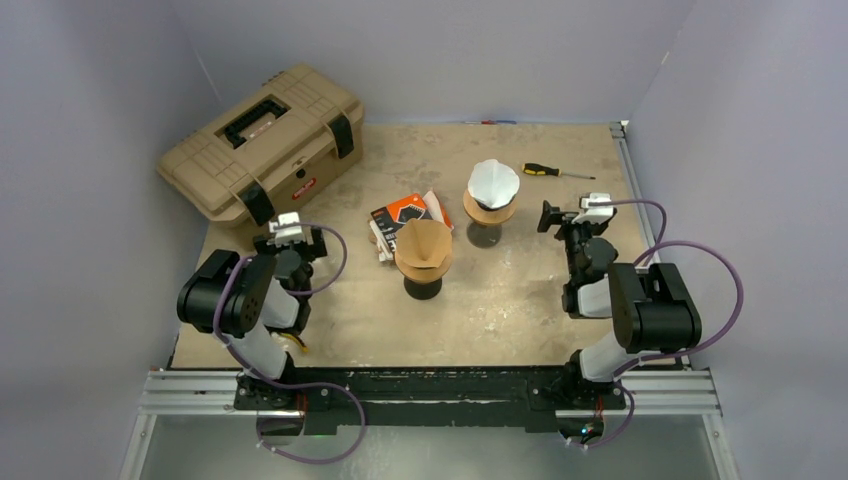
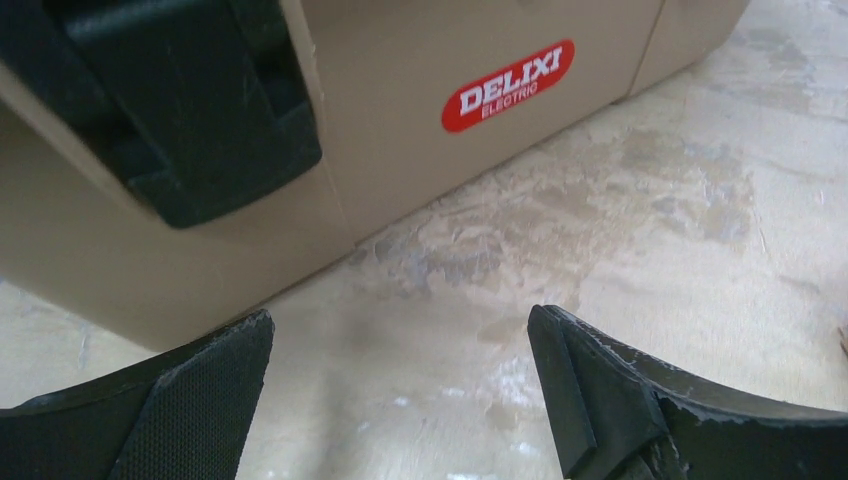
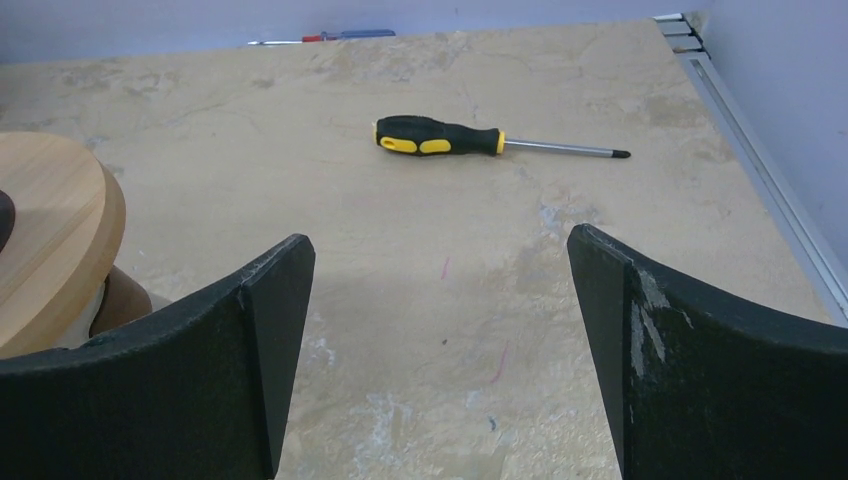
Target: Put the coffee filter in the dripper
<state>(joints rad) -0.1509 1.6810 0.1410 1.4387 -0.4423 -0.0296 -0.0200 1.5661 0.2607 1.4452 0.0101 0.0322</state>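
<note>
As it sits in the dripper [image 1: 490, 213], the coffee filter [image 1: 493, 181] opens upward.

We read one label: a red oval sticker [image 2: 508, 86] on the front wall of the tan toolbox [image 2: 420, 170], right of the toolbox's black latch [image 2: 190, 110]. It says "DELIXI" in white capitals, with "ELECTRIC" smaller beneath. The print on the packet [image 1: 405, 215] right of the toolbox is too small for us to read.

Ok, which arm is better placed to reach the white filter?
Right, probably. The right gripper, open, sits beside the white filter on the wooden-rimmed dripper; the left gripper, also open, points at the toolbox, farther off.
</note>
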